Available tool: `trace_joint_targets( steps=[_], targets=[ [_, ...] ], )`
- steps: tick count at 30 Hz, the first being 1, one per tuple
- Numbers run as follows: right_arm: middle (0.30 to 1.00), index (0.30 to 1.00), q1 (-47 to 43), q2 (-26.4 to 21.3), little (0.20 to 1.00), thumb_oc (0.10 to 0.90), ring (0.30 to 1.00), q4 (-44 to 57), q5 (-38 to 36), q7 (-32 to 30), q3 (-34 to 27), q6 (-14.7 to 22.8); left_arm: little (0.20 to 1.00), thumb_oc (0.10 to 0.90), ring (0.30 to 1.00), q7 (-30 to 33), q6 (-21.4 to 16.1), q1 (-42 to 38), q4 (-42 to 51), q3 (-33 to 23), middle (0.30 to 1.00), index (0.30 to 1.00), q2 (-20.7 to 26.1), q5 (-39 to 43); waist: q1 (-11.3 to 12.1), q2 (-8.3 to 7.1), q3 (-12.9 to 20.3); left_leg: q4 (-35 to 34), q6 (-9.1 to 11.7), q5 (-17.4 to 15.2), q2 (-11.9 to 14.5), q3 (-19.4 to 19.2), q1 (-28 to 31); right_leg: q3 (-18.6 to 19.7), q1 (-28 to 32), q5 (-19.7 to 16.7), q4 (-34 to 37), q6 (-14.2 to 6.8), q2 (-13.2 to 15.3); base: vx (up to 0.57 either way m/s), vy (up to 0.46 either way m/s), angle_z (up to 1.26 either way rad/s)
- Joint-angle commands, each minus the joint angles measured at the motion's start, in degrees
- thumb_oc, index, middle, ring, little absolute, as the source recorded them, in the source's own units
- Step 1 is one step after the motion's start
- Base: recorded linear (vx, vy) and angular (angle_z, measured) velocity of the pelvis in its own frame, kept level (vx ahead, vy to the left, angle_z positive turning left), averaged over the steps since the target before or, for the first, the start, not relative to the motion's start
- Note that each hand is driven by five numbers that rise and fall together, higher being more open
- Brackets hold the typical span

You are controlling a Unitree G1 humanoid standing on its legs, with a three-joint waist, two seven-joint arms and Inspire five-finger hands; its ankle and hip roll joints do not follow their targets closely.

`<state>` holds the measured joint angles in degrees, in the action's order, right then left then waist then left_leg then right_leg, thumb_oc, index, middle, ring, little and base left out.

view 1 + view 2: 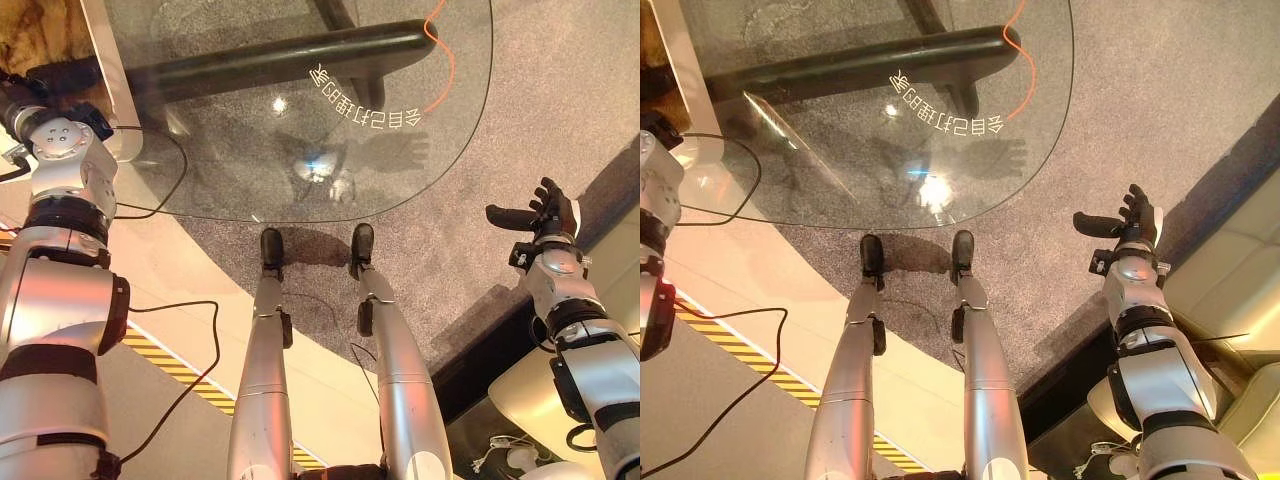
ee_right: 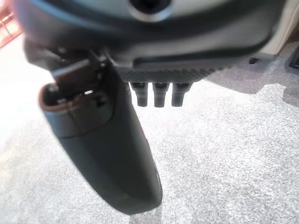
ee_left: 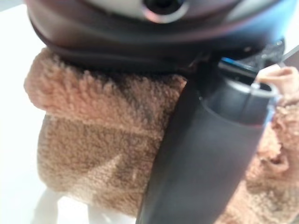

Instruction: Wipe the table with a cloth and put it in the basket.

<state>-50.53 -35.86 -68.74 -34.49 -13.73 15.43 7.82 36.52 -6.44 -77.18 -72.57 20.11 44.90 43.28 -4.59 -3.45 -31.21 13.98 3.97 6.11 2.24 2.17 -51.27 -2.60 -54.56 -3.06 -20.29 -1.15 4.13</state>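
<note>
I see one curved line of white characters on the glass table [image 1: 200,120], mirrored from my side, so I can't read them. No other print is readable.

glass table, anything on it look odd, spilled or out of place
Nothing is spilled or broken on the glass table. An orange printed line curves across its far side. The brown cloth is not on the glass; it sits at the left robot hand, thumb across it. The right robot hand hangs open over the grey carpet.
</note>
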Motion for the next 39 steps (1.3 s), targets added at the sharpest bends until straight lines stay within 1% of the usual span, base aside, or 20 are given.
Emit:
trace_joint_targets(
  steps=[1, 11, 15, 16, 17, 18, 21, 25, 39],
  targets=[
    [0.900, 0.900, 1.52, -7.04, 0.900, 0.800, 0.900, -1.71, -1.32, -0.59, 1.02, 1.92, 0.200, 0.100, 0.300, 1.56, -2.40, -5.83, -2.38, -0.04, 0.300, 0.300, 7.83, 0.20, -1.28, 2.89, 1.42, 6.47, -0.05, -6.42, 0.78, 1.31, -0.24, 3.15, 3.21, 7.31, -2.25, -1.94, -1.50, 0.00, 0.000, 0.00],
    [0.900, 0.900, 1.18, -6.61, 0.900, 0.800, 0.900, -1.75, -1.42, -0.86, 1.60, 2.09, 0.200, 0.100, 0.300, 2.06, -0.69, -5.44, -5.29, -0.35, 0.300, 0.300, 7.53, 1.57, -1.42, 2.61, 1.42, 6.56, 0.00, -6.26, 0.83, 1.50, -0.57, 3.21, 2.94, 7.09, -2.10, -1.82, -1.55, 0.00, 0.000, 0.00],
    [0.900, 0.900, 0.84, -6.58, 0.900, 0.800, 0.900, -1.58, -1.63, -1.01, 1.87, 1.78, 0.200, 0.100, 0.300, 2.21, 1.10, -5.47, -6.26, -0.56, 0.300, 0.300, 7.63, 2.43, -1.42, 2.40, 1.42, 6.66, 0.03, -6.24, 0.89, 1.59, -0.86, 3.17, 2.67, 6.98, -2.14, -1.87, -1.54, 0.00, 0.000, 0.00],
    [0.900, 0.900, 0.72, -6.55, 0.900, 0.800, 0.900, -1.59, -1.75, -1.03, 1.99, 1.72, 0.233, 0.133, 0.328, 1.68, 2.48, -5.40, -6.80, -0.53, 0.328, 0.328, 7.54, 3.24, -1.42, 2.30, 1.42, 6.69, 0.05, -6.23, 0.90, 1.61, -1.00, 3.15, 2.58, 6.95, -2.11, -1.86, -1.57, 0.00, 0.000, 0.00],
    [0.900, 0.900, 0.64, -6.53, 0.900, 0.800, 0.900, -1.60, -1.75, -1.06, 2.04, 1.67, 0.760, 0.660, 0.780, 1.72, 2.58, -5.43, -6.90, -0.50, 0.780, 0.780, 7.52, 3.39, -1.43, 2.30, 1.42, 6.71, 0.05, -6.22, 0.90, 1.59, -1.03, 3.16, 2.54, 6.94, -2.12, -1.86, -1.58, 0.00, 0.000, 0.00],
    [0.900, 0.900, 0.53, -6.61, 0.900, 0.800, 0.900, -1.70, -1.75, -0.88, 2.11, 1.61, 0.900, 0.800, 0.900, 1.55, 2.54, -5.33, -7.34, -0.70, 0.900, 0.900, 7.45, 3.71, -1.46, 2.26, 1.42, 6.70, 0.05, -6.18, 0.83, 1.62, -1.00, 3.17, 2.61, 6.91, -2.04, -1.84, -1.62, 0.00, 0.000, 0.00],
    [0.900, 0.900, 0.65, -6.81, 0.900, 0.800, 0.900, -1.82, -1.82, -0.57, 2.04, 1.62, 0.900, 0.800, 0.900, 0.65, 3.03, -5.10, -8.08, -0.75, 0.900, 0.900, 7.50, 4.84, -1.56, 2.33, 1.42, 6.73, 0.07, -6.17, 0.86, 1.63, -0.94, 3.21, 2.58, 6.90, -2.15, -1.85, -1.61, 0.00, 0.000, 0.00],
    [0.900, 0.900, 0.58, -6.87, 0.900, 0.800, 0.900, -2.06, -1.81, -0.29, 2.05, 1.80, 0.900, 0.800, 0.900, 0.26, 2.13, -4.94, -8.68, -0.93, 0.900, 0.900, 7.45, 5.67, -1.63, 2.33, 1.42, 6.82, 0.09, -6.21, 0.82, 1.67, -0.93, 3.25, 2.57, 6.82, -2.11, -1.86, -1.57, 0.00, 0.000, 0.00],
    [0.900, 0.900, 0.78, -6.74, 0.900, 0.800, 0.900, -2.12, -2.35, -0.35, 2.41, 2.04, 0.900, 0.800, 0.900, 1.02, 1.07, -4.98, -8.59, -0.96, 0.900, 0.900, 7.58, 6.46, -1.58, 2.40, 1.42, 6.55, 0.05, -6.03, 0.95, 1.55, -0.35, 3.32, 3.17, 6.66, -1.84, -1.91, -1.48, 0.00, 0.000, 0.00]
  ],
)
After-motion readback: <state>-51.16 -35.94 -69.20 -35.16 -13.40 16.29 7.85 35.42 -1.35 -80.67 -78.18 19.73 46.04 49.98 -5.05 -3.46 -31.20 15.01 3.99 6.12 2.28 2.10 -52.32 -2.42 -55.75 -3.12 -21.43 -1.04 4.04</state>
